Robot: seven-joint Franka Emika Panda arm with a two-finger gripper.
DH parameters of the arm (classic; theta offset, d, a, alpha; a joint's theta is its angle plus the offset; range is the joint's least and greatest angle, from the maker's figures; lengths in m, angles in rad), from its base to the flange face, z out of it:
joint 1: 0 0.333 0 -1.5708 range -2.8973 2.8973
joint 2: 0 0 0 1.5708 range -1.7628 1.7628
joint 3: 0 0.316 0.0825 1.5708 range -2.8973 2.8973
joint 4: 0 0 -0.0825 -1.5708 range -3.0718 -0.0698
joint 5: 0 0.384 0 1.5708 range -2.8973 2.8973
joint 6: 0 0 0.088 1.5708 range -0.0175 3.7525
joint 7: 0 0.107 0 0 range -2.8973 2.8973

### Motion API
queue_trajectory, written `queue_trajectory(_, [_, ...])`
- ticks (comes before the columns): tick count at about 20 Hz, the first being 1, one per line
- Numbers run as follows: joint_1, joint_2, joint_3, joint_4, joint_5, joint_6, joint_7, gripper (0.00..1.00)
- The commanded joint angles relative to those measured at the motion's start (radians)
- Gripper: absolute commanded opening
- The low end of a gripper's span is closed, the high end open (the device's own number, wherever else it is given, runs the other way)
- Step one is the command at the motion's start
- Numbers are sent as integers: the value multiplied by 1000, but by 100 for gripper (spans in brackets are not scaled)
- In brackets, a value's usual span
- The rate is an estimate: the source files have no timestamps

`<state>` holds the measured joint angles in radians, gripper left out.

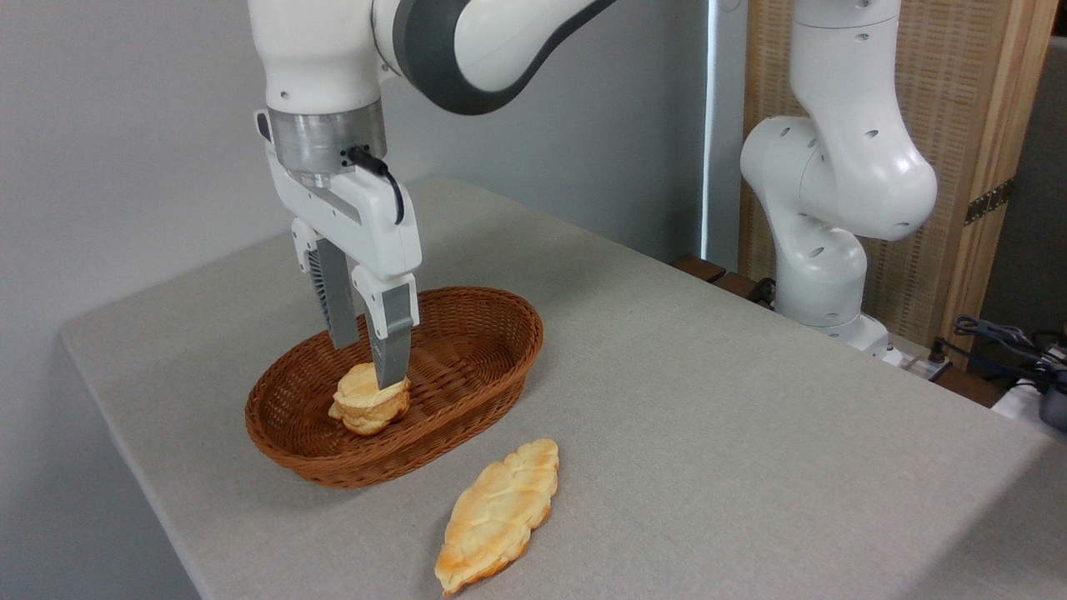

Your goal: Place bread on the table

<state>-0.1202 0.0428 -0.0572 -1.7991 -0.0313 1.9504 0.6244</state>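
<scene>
Directly beneath the gripper (367, 362) the bread (368, 402) sits in the basket (483, 333) — jaws fully parted, fingertips still above it, not gripping it

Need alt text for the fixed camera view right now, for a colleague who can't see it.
The gripper hovers above a wicker basket, open fingers still higher than a small bread roll lying inside. A braided loaf lies on the grey table in front.
</scene>
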Motion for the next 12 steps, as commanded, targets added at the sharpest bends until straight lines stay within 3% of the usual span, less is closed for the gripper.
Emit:
queue_trajectory(1, [1,-8,-30,-54,-36,34,18,100])
queue_trajectory(6, [-2,5,-64,-117,-56,151,17,100])
queue_trajectory(12, [-2,20,-76,-118,-90,156,17,100])
